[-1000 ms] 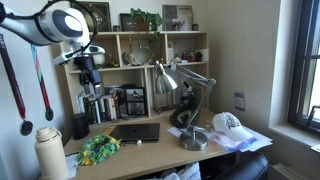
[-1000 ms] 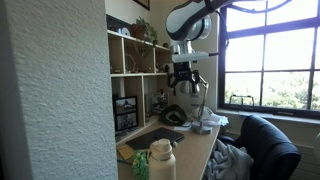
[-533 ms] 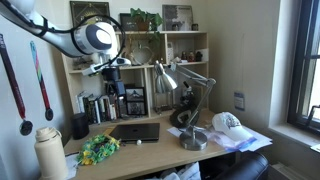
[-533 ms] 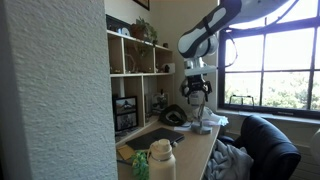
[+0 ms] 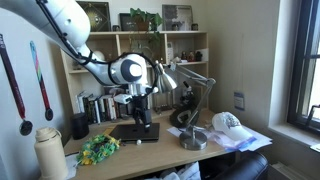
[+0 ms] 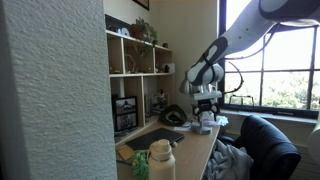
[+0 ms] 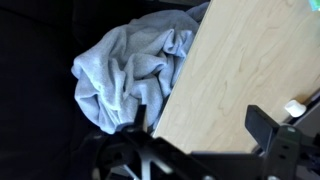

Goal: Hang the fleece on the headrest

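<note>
Hangs high near the desk edge, pointed straight down, probably to pass clear of the desk lamp and laptop on the way to the fleece, heaped in thick folds on the dark chair seat below the gripper and to its left in the wrist view. Holds the fingers wide apart, gripping and touching nothing. Leaves the black headrest, below the gripper and farther from the desk than the fleece, bare for draping.
</note>
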